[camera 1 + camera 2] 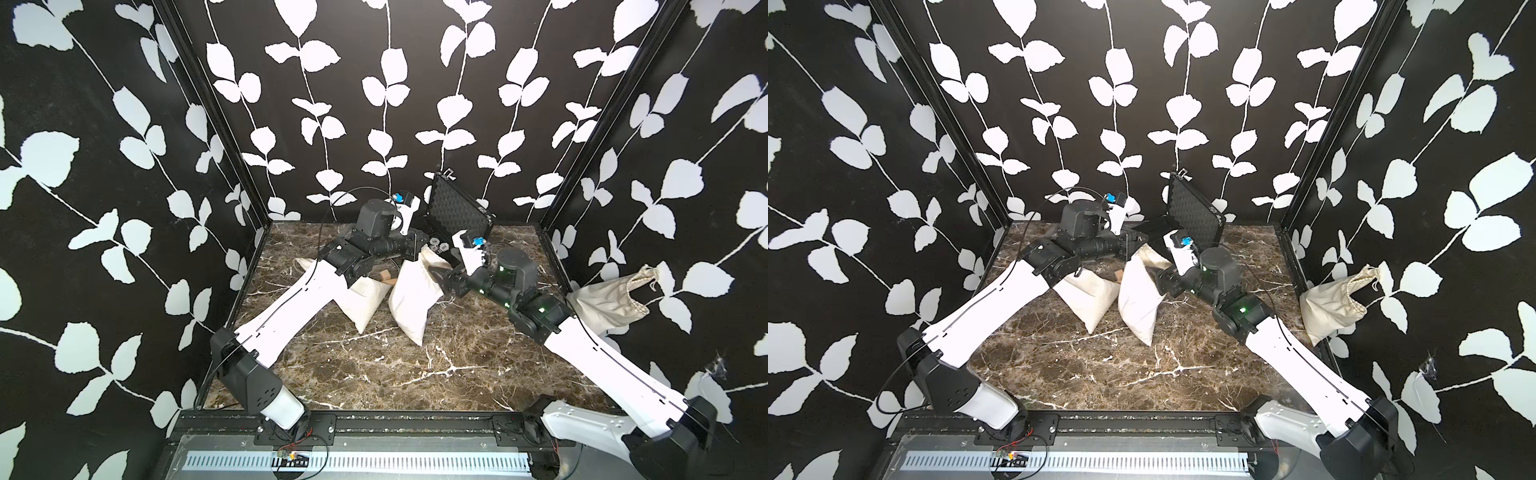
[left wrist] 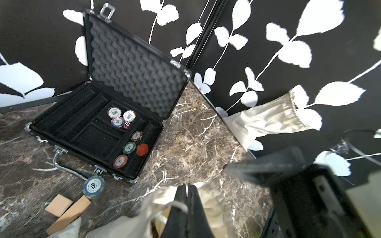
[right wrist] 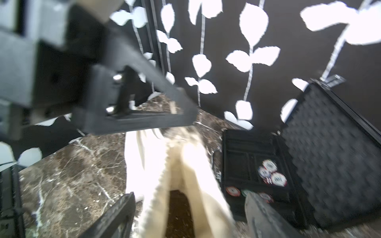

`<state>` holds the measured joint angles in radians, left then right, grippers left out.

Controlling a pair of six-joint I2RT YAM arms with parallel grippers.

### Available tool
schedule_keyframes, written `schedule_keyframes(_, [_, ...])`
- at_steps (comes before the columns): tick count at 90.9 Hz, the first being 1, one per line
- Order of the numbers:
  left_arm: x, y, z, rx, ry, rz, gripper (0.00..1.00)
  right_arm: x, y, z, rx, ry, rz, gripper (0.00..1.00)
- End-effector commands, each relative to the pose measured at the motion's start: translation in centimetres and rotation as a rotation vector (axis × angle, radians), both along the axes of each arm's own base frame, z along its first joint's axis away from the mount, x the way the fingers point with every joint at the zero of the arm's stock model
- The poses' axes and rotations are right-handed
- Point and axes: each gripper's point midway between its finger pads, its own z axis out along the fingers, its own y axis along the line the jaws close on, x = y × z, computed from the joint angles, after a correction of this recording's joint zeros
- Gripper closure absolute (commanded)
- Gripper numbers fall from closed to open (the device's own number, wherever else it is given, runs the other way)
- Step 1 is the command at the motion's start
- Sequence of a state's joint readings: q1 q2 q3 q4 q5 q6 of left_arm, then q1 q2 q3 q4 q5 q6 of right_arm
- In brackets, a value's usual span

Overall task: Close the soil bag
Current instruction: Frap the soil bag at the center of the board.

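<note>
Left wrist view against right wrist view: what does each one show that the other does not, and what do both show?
Only the left wrist view: a loose blue chip on the table, wooden blocks, and a second cloth bag against the wall. Only the right wrist view: a direct look at dark soil inside the open mouth of the soil bag, with the right gripper open on either side. Both: the left gripper shut on the top of the soil bag, the open case, its chips, the table.

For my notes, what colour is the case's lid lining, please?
Black ridged foam; left wrist view shows it best.
</note>
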<state>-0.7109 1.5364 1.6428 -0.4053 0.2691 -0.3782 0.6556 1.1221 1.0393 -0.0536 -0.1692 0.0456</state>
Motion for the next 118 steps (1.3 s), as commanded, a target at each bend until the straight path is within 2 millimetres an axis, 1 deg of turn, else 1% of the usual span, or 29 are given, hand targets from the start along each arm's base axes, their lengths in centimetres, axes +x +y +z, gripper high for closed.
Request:
schedule_keyframes(1, [-1.4,0.4,4.5,-0.118,-0.074,-0.023,1.00,1.0,1.5,2.1,-0.007,-0.097,-0.006,0.14])
schedule_keyframes(7, [-1.6,0.4,5.0,-0.134,-0.077,-0.031,1.00,1.9,2.2,1.8,-0.028,-0.088,-0.026,0.16])
schedule_keyframes(11, [-1.9,0.4,5.1,-0.143,-0.076,-0.037,1.00,2.7,2.3,1.4,-0.039,-0.084,-0.055,0.21])
schedule_keyframes(20, [-2.2,0.8,5.7,-0.158,-0.087,-0.030,1.00,4.6,1.6,0.7,-0.063,-0.092,-0.153,0.38])
schedule_keyframes(25, [-2.3,1.5,6.1,-0.162,-0.102,-0.010,1.00,5.4,1.2,-0.3,-0.098,-0.086,-0.189,0.51])
schedule_keyframes(28, [-2.4,1.9,6.4,-0.167,-0.107,-0.001,1.00,5.8,0.9,-1.2,-0.128,-0.073,-0.206,0.60])
schedule_keyframes(32, [-1.8,3.5,7.2,-0.183,-0.122,0.040,1.00,6.4,0.2,-2.7,-0.170,-0.046,-0.236,0.73])
schedule_keyframes(36, [-1.3,5.2,7.8,-0.196,-0.131,0.081,1.00,6.9,-0.8,-4.1,-0.200,-0.020,-0.267,0.82])
schedule_keyframes(41, [-1.0,7.1,8.7,-0.211,-0.150,0.127,1.00,7.5,-2.5,-6.4,-0.242,0.018,-0.314,0.88])
schedule_keyframes(48, [-0.6,10.0,9.7,-0.236,-0.167,0.193,1.00,7.7,-5.4,-9.4,-0.315,0.074,-0.389,0.90])
schedule_keyframes(53, [-0.3,12.0,10.4,-0.262,-0.180,0.240,1.00,7.8,-7.4,-11.1,-0.361,0.103,-0.435,0.90])
schedule_keyframes(57, [-0.1,13.4,10.9,-0.280,-0.199,0.275,1.00,7.5,-8.5,-12.1,-0.389,0.129,-0.446,0.90])
schedule_keyframes(60, [-0.1,14.1,11.1,-0.284,-0.215,0.294,1.00,7.2,-8.6,-12.4,-0.404,0.137,-0.431,0.90])
schedule_keyframes(64, [-0.2,14.3,11.3,-0.284,-0.229,0.298,1.00,6.6,-7.6,-12.0,-0.389,0.140,-0.366,0.88])
schedule_keyframes(69, [-0.2,13.4,11.5,-0.308,-0.221,0.251,1.00,5.8,-5.6,-10.5,-0.321,0.137,-0.271,0.85])
schedule_keyframes(74, [-0.1,12.2,11.3,-0.340,-0.191,0.194,1.00,5.2,-3.3,-8.3,-0.247,0.097,-0.198,0.80])
schedule_keyframes(79, [0.1,11.2,11.0,-0.365,-0.159,0.147,1.00,5.0,-1.3,-5.9,-0.188,0.037,-0.159,0.78])
schedule_keyframes(88, [0.1,10.7,11.1,-0.390,-0.146,0.122,1.00,4.5,2.0,-2.4,-0.134,-0.044,-0.108,0.68])
schedule_keyframes(95, [-0.2,10.6,11.4,-0.394,-0.150,0.112,1.00,4.2,3.9,0.1,-0.082,-0.105,-0.090,0.59])
schedule_keyframes(104, [-0.3,10.5,11.8,-0.396,-0.151,0.109,1.00,4.2,5.4,2.4,-0.015,-0.143,-0.081,0.48])
schedule_keyframes(108, [-0.3,10.5,11.7,-0.399,-0.147,0.106,1.00,4.1,6.1,3.1,0.000,-0.152,-0.075,0.42])
schedule_keyframes(118, [-0.4,10.3,11.8,-0.409,-0.141,0.096,1.00,3.5,8.1,4.4,0.030,-0.165,-0.035,0.34])
